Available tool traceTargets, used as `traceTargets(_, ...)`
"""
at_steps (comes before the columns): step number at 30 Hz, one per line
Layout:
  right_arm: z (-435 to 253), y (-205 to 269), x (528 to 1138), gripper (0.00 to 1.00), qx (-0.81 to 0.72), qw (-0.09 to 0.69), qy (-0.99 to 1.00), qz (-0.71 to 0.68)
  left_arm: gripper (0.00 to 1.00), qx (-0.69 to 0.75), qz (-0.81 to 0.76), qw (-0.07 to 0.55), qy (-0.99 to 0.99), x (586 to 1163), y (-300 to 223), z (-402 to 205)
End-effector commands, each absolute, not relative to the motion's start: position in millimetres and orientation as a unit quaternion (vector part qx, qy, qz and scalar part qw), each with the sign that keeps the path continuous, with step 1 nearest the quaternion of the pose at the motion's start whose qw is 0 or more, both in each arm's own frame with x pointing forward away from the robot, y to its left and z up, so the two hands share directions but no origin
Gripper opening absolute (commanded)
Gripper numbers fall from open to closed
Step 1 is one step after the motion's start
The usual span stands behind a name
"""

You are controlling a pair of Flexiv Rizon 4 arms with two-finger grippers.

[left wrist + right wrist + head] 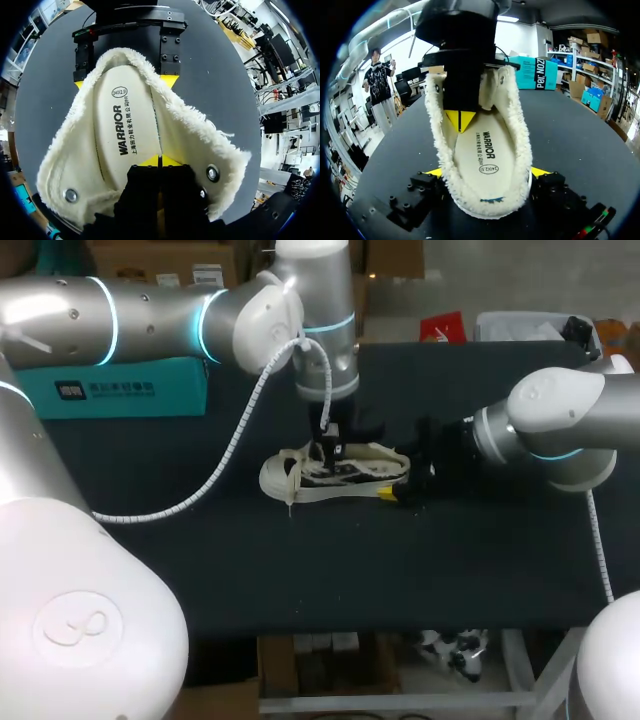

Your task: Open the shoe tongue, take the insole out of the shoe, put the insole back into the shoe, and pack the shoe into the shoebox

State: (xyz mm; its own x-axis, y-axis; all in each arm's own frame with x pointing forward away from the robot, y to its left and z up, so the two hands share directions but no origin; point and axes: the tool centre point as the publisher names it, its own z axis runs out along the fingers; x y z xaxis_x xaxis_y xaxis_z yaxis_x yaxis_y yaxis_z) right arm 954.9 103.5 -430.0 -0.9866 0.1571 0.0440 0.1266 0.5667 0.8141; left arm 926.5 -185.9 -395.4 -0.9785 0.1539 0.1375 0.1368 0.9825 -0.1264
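With my right gripper point(488, 174) clamping the mid-table shoe point(365, 472) from 3 o'clock and my left gripper point(160, 161) pinched narrow on the insole point(117, 135) edge, that thin bite may slip or drag the shoe.

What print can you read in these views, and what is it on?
"WARRIOR": on the cream insole inside the fleece-lined shoe.
"240(2.5)": same insole, in an oval.
Line of Chinese characters beside the word: too small to read reliably.
Print on the teal shoebox: "NOZ" readable in large letters; small characters too blurred.
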Motion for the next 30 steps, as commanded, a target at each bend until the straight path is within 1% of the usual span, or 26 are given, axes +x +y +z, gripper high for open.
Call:
traceTargets(1,-435.2,102.3,956.3,0.0,0.08,0.016,0.884,0.46,0.0,-0.075,0.061,0.053,-0.994,909.6,-184.7,-396.1)
traceTargets(4,-435.2,102.3,956.3,0.0,0.08,0.016,0.884,0.46,0.0,-0.078,0.06,0.049,-0.994,907.0,-188.8,-396.2)
traceTargets(5,-435.2,102.3,956.3,0.0,0.08,0.016,0.884,0.46,0.11,-0.078,0.06,0.048,-0.994,906.5,-189.6,-396.2)
traceTargets(6,-435.2,102.3,956.3,0.0,0.08,0.016,0.884,0.46,0.15,-0.077,0.06,0.045,-0.994,906.2,-190.5,-396.2)
traceTargets(9,-435.2,102.3,956.3,0.0,0.08,0.016,0.884,0.46,0.18,-0.073,0.06,0.043,-0.995,907.1,-192.5,-396.9)
traceTargets(18,-435.2,102.3,956.3,0.0,0.08,0.016,0.884,0.46,0.18,-0.05,0.047,0.033,-0.997,921.7,-196.8,-417.9)
traceTargets(24,-435.2,102.3,956.3,0.0,0.08,0.016,0.884,0.46,0.22,-0.046,0.052,0.026,-0.997,934.4,-197.6,-433.7)
traceTargets(28,-435.2,102.3,956.3,0.0,0.08,0.016,0.884,0.46,0.2,-0.051,0.049,0.004,-0.997,938.1,-197.8,-442.9)
traceTargets(30,-435.2,102.3,956.3,0.0,0.08,0.016,0.884,0.46,0.21,-0.056,0.046,-0.008,-0.997,938.9,-198.6,-449.5)
